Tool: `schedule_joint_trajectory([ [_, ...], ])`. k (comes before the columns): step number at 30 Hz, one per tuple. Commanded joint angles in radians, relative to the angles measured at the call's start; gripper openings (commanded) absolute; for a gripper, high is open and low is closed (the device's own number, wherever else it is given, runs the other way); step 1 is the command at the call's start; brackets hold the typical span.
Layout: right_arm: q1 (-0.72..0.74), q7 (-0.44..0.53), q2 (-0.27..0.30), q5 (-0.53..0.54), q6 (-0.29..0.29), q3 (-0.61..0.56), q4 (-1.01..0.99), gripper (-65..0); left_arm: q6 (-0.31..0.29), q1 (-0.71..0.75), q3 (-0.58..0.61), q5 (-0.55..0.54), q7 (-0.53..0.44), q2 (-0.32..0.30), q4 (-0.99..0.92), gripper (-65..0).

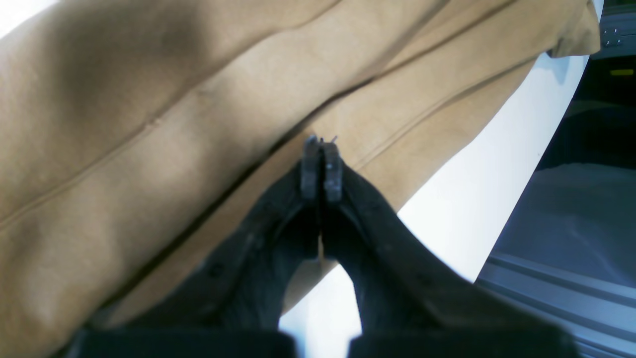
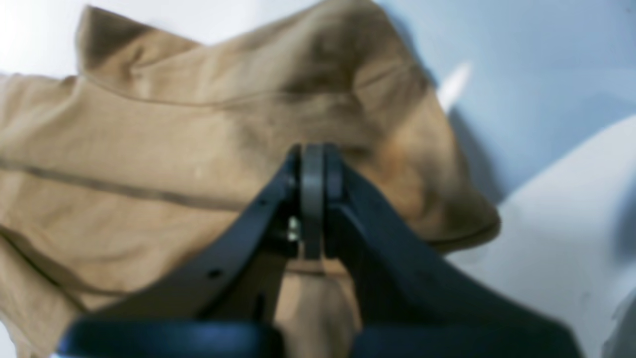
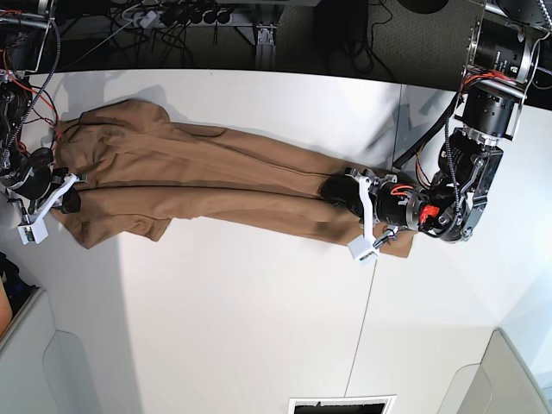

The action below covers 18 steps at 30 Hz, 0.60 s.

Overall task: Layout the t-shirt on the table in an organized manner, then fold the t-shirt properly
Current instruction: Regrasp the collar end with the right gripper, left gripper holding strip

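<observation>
The t-shirt [image 3: 216, 190] is being found stretched into a long, narrow band across the upper half of the base view, lying on the table [image 3: 241, 328], running from the far left edge to right of centre. Lengthwise folds and seams are being seen along its whole run, and a sleeve is being shown bunched at the upper left end.

The left gripper [image 3: 341, 191] is being seen at the right end of the band in the base view. In the left wrist view the left gripper [image 1: 321, 166] is being shown with its jaws pressed together, the tips resting at a dark crease in the tan cloth [image 1: 174, 149]; whether a layer of cloth is being pinched between them cannot be told. White tabletop [image 1: 472, 219] is being seen at the lower right of that view, beyond the hem.

The right gripper [image 3: 67, 197] is being seen at the left end of the band in the base view. In the right wrist view the right gripper [image 2: 313, 199] is being shown narrowed fully, jaws meeting, with rumpled cloth [image 2: 198, 149] behind and below the tips; the view is blurred, and a hold on the fabric cannot be confirmed.

A thin dark seam line [image 3: 366, 328] is being noted running down the tabletop at the right of centre in the base view.
</observation>
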Motion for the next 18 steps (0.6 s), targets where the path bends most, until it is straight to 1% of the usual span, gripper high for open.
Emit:
schedule_joint_trajectory([
  [1,0.018,0.016,0.017,0.02,-0.002,0.006,0.014,-65.0,-0.003,-0.027,-0.006,-0.024,-0.015,-0.008,0.016,-65.0],
  [5,0.018,0.006,0.017,0.058,-0.002,0.006,0.017,-65.0,-0.003,-0.027,-0.006,-0.024,-0.015,-0.008,0.016,-65.0],
  [8,0.018,-0.039,0.017,0.115,0.001,0.007,0.05,-65.0,-0.003,-0.027,-0.006,-0.024,-0.014,-0.008,0.016,-65.0],
  [10,0.013,-0.064,0.017,0.133,0.001,0.012,0.092,-65.0,-0.003,-0.027,-0.006,-0.024,-0.014,-0.009,0.016,-65.0],
  [14,-0.012,-0.085,0.019,0.131,0.001,0.044,0.185,-65.0,-0.003,-0.027,-0.006,-0.023,-0.014,-0.009,0.016,-65.0],
  [15,-0.012,-0.094,0.019,0.126,0.001,0.052,0.188,-65.0,-0.003,-0.027,-0.006,-0.021,-0.014,-0.009,0.016,-65.0],
  [18,-0.011,-0.082,0.019,0.082,0.0,0.055,0.174,-65.0,-0.003,-0.027,-0.006,-0.02,-0.014,-0.014,0.016,-65.0],
])
